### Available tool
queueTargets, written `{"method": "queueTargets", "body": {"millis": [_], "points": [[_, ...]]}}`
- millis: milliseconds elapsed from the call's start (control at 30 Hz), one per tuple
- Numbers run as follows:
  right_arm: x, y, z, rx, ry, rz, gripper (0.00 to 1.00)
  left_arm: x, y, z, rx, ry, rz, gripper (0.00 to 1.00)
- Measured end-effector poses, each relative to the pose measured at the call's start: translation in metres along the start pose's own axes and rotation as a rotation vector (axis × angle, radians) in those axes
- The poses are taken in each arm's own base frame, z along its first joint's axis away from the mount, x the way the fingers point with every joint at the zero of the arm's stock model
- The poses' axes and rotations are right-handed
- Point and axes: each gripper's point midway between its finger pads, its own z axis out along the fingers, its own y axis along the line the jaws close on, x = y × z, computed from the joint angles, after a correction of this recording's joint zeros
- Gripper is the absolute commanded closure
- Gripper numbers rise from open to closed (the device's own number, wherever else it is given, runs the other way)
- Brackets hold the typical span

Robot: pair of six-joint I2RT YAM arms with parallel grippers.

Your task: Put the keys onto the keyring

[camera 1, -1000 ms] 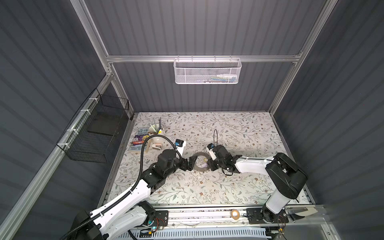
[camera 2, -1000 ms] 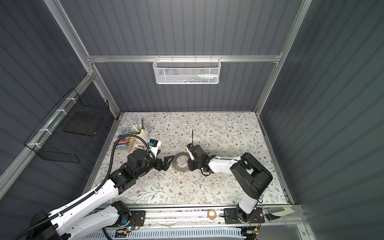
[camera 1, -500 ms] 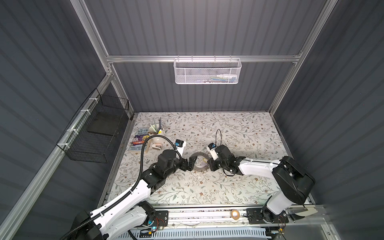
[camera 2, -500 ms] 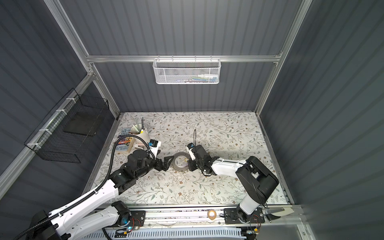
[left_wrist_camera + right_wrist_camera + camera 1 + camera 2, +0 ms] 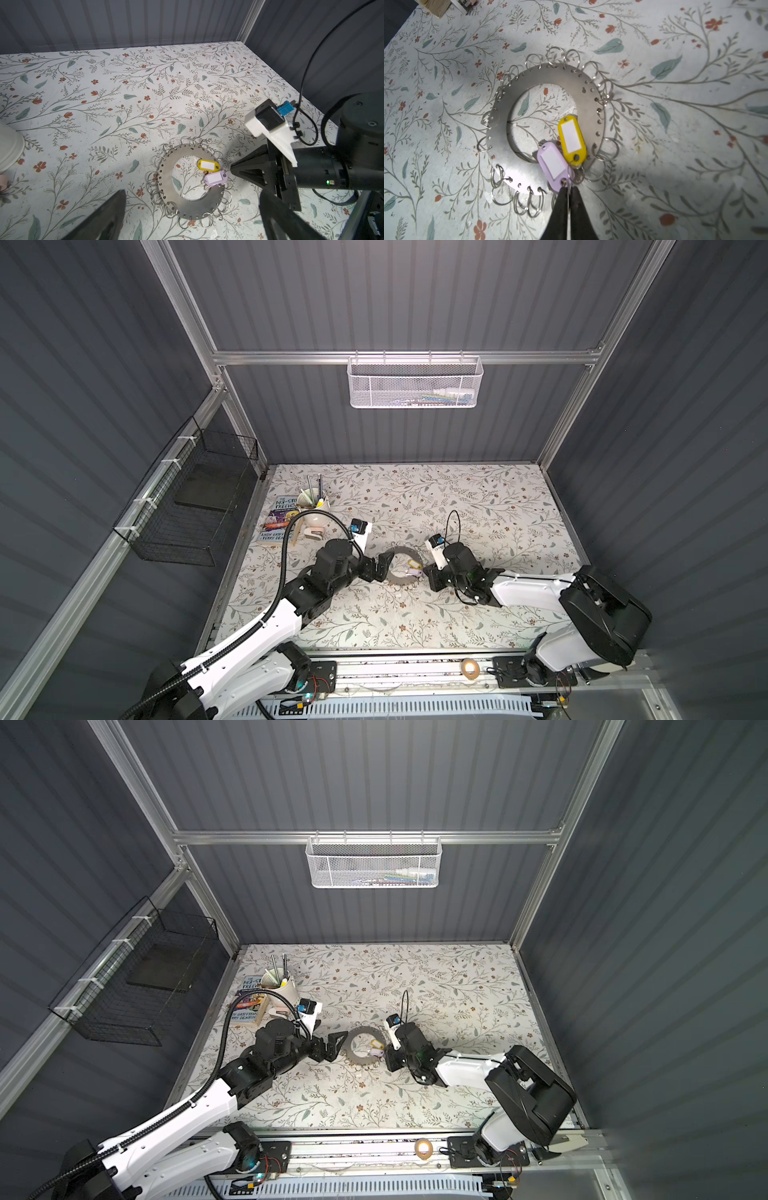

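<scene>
My right gripper [image 5: 568,190] is pinched tight on the lilac tag's [image 5: 552,164] ring. Lilac and yellow tag [image 5: 572,137] lie on the keyring's [image 5: 550,76] right rim. My left gripper [image 5: 387,568] is spread wide and empty, just beside its left edge. Mug [image 5: 318,506] beyond.

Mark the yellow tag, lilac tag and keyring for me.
yellow tag [image 5: 572,138]: right wrist view, on its white label.
lilac tag [image 5: 552,163]: right wrist view, on its white label.
keyring [image 5: 550,74]: right wrist view, bare metal band across the hole from the tags.
</scene>
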Motion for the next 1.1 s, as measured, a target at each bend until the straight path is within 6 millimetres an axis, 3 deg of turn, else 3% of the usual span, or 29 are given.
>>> {"method": "queueTargets", "body": {"millis": [167, 367, 500, 600, 867, 967, 1100], "points": [[-0.006, -0.014, -0.014, 0.044, -0.064, 0.043, 0.76, 0.001, 0.0, 0.0, -0.001, 0.002, 0.0, 0.0], [-0.053, -0.019, -0.046, 0.05, -0.238, 0.064, 0.46, 0.005, 0.006, 0.002, -0.028, -0.009, -0.016, 0.0], [-0.079, -0.032, -0.073, 0.077, -0.338, 0.073, 0.19, 0.011, 0.026, 0.001, -0.12, -0.051, -0.034, 0.0], [-0.101, -0.052, -0.1, 0.127, -0.433, 0.089, 0.01, 0.017, 0.055, -0.004, -0.265, -0.099, -0.063, 0.0], [-0.124, -0.113, -0.155, 0.377, -0.588, 0.125, 0.01, 0.036, 0.153, -0.024, -0.727, -0.161, -0.128, 0.0], [-0.117, -0.138, -0.173, 0.503, -0.628, 0.157, 0.01, 0.043, 0.172, -0.036, -0.846, -0.189, -0.114, 0.0], [-0.094, -0.171, -0.196, 0.655, -0.673, 0.203, 0.01, 0.03, 0.192, -0.053, -0.974, -0.249, -0.067, 0.0]]}}
